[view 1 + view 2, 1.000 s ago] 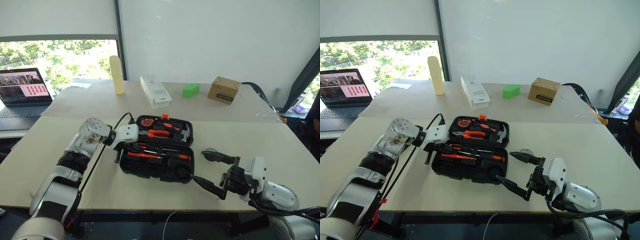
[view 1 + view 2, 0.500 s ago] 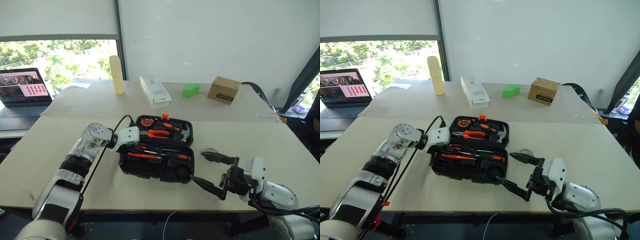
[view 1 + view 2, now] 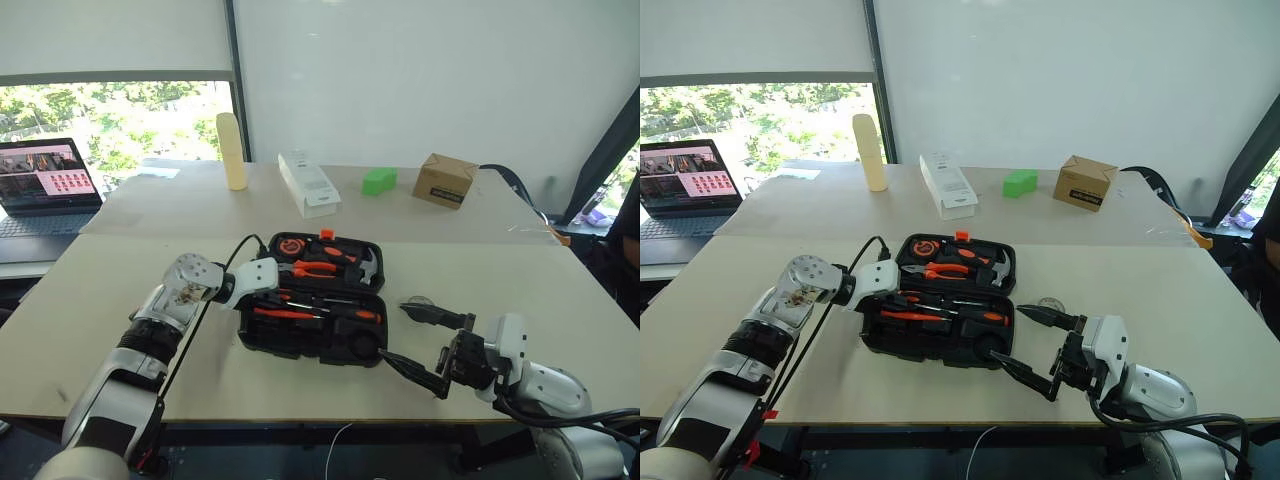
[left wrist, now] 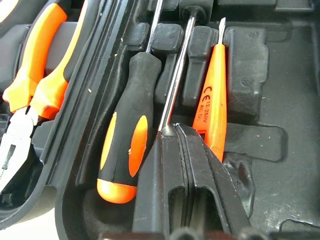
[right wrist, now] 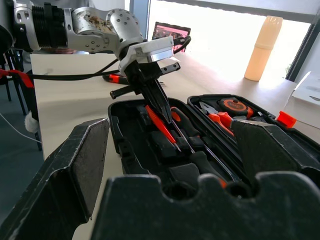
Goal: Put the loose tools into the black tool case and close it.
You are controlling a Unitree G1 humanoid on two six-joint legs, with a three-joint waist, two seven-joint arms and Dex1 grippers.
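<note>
Lying open on the tabletop [image 3: 120, 290] between the two arms, the black tool case [image 3: 300, 345] shows its shaped slots, with the orange-handled pliers [image 3: 318, 267], a round tape measure [image 3: 292, 243] and a hammer [image 3: 368, 268] in the far half. The left hand [image 4: 176, 134] reaches into the near half at its left end, its two black fingers clenched together with their tips against the thin metal shaft of a screwdriver [image 4: 175, 85] that runs across the moulded ribs; whether the shaft is actually pinched cannot be told. Just beside it on one side lies a second screwdriver [image 4: 125, 145] with an orange-and-black handle seated in its slot, and on the other side the small all-orange tool [image 4: 214, 105] sits in its own groove. The round recess at the near right corner of the case is empty. The right hand [image 3: 420, 340] hovers just off the case's right end, fingers spread wide and grasping nothing. On the far part of the tabletop stand a brown cardboard box [image 3: 445, 180], a white box [image 3: 308, 183], a green object [image 3: 379, 180] and a pale bottle [image 3: 232, 150], with a laptop [image 3: 45, 185] off to the left.
</note>
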